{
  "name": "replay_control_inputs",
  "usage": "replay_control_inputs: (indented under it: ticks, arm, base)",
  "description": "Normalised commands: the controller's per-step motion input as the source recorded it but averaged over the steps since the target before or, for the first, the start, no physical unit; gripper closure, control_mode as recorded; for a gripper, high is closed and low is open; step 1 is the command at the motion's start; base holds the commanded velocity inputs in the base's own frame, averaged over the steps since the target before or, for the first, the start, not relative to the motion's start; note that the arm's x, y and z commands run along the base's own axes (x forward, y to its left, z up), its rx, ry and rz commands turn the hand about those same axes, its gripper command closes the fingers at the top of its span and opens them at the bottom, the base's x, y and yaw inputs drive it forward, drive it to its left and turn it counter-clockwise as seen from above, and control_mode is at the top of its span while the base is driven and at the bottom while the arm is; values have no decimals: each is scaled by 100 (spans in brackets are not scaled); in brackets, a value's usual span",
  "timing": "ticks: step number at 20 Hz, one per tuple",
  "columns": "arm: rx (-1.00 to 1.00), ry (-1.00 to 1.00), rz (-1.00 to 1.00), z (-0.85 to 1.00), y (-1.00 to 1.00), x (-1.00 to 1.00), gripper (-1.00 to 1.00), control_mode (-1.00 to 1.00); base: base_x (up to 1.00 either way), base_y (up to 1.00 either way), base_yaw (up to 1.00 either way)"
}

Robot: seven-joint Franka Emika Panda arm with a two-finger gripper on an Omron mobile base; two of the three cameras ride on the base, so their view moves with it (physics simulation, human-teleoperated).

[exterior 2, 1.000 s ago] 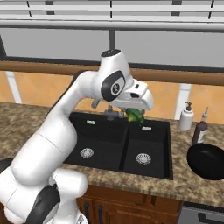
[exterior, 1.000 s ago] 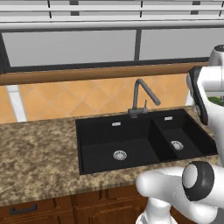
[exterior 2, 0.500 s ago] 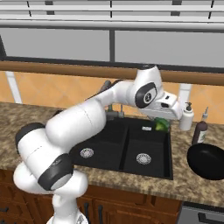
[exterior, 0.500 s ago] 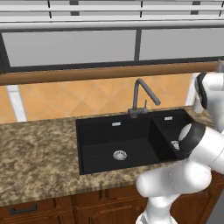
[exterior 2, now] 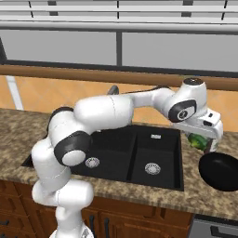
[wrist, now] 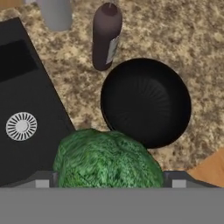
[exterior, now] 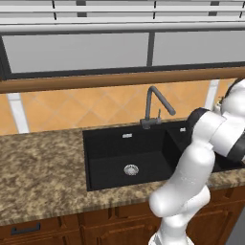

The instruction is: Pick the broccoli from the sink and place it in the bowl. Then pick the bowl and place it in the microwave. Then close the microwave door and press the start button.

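Observation:
My gripper (exterior 2: 204, 139) is shut on the broccoli (exterior 2: 199, 138), a bumpy bright-green lump held in the air just past the right end of the black sink (exterior 2: 135, 153). In the hand view the broccoli (wrist: 107, 159) sits between the fingertips at the bottom. The round black bowl (wrist: 146, 101) stands on the counter just beyond it. In the right base view the bowl (exterior 2: 221, 172) lies below and to the right of the gripper. The microwave and its door are out of view.
A dark bottle (wrist: 106, 37) and a grey bottle (wrist: 56, 13) stand on the granite counter beyond the bowl. The sink's right drain (wrist: 21, 126) shows at the left. The angled faucet (exterior: 155, 105) rises behind the sink (exterior: 119, 148).
The arm has swung to the right with the broccoli, from over the middle of the sink to its right end, beside the bowl.

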Motion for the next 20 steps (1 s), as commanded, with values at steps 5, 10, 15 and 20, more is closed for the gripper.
replay_control_inputs:
  ticks: [5,10,15,20]
  arm:
    - [3,-2,-5,-33,-73,10,100,-100]
    - [0,-4,-10,-3,-40,1,100,-100]
    - [0,-1,-8,-25,-19,16,100,-100]
    - [0,-2,-5,-58,-4,30,100,-100]
  base:
    - [0,0,0]
    - [0,0,0]
    - [0,0,0]
    - [0,0,0]
